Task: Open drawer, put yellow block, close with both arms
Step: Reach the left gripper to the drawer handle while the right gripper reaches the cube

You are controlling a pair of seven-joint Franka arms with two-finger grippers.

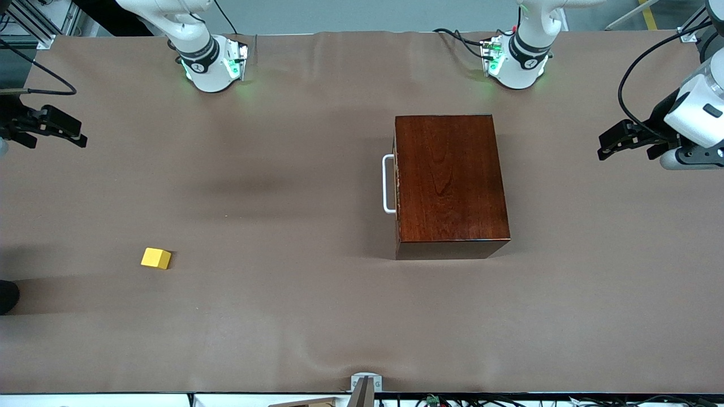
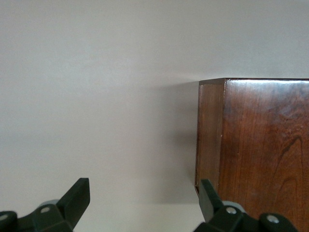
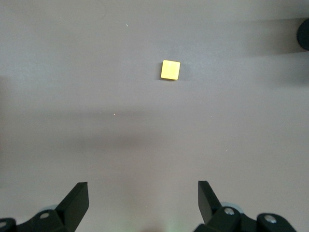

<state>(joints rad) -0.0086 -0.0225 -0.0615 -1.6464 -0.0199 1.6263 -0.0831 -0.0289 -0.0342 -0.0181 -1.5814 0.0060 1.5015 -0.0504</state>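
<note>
The dark mahogany box (image 1: 449,181) stands on the table toward the left arm's end. Its drawer (image 1: 397,186) is shut, with the white handle (image 1: 388,183) facing the right arm's end. The yellow block (image 1: 155,258) lies on the table toward the right arm's end, nearer the front camera than the box. It also shows in the right wrist view (image 3: 170,70). My right gripper (image 1: 79,133) hangs open and empty over the table's end (image 3: 143,195), well apart from the block. My left gripper (image 1: 604,146) is open and empty beside the box (image 2: 260,145), over bare table (image 2: 144,193).
The brown table cover (image 1: 283,316) spans the whole view. Both arm bases (image 1: 215,65) (image 1: 517,62) stand along the edge farthest from the front camera. A small grey mount (image 1: 366,384) sits at the nearest edge. A dark object (image 1: 7,297) shows at the right arm's end.
</note>
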